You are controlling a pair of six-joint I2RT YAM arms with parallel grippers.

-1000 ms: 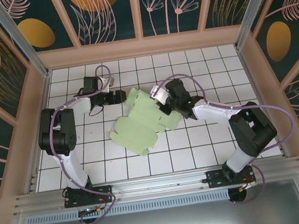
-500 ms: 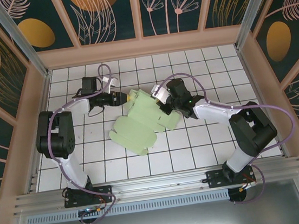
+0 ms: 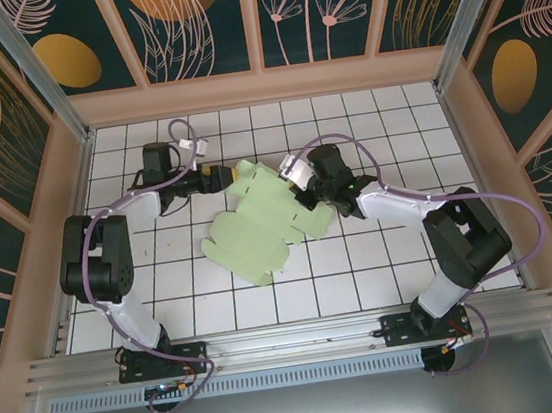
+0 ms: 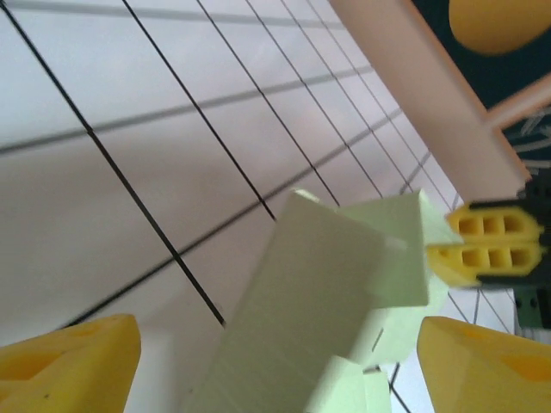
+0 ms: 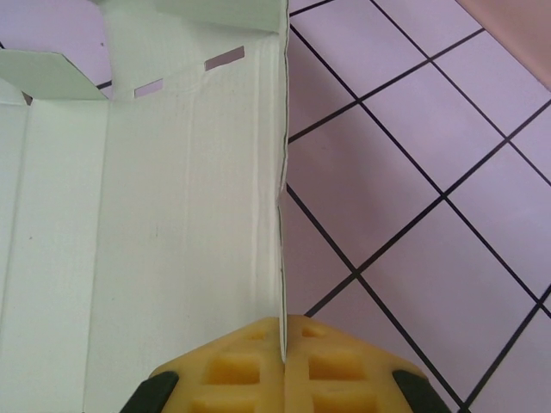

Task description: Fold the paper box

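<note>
From above, the paper box [image 3: 262,218] lies as a creased, opened-out cut-out in the middle of the tiled surface [image 3: 384,264], with the left pincer [image 3: 221,180] at its far-left corner and the right pincer [image 3: 305,195] on its far-right edge. In the left wrist view, the left pincer [image 4: 275,374] gapes wide, holding nothing, with a raised flap of the box [image 4: 327,284] ahead. In the right wrist view, the right pincer [image 5: 284,366] is clamped tight on an upright wall of the box [image 5: 155,215].
</note>
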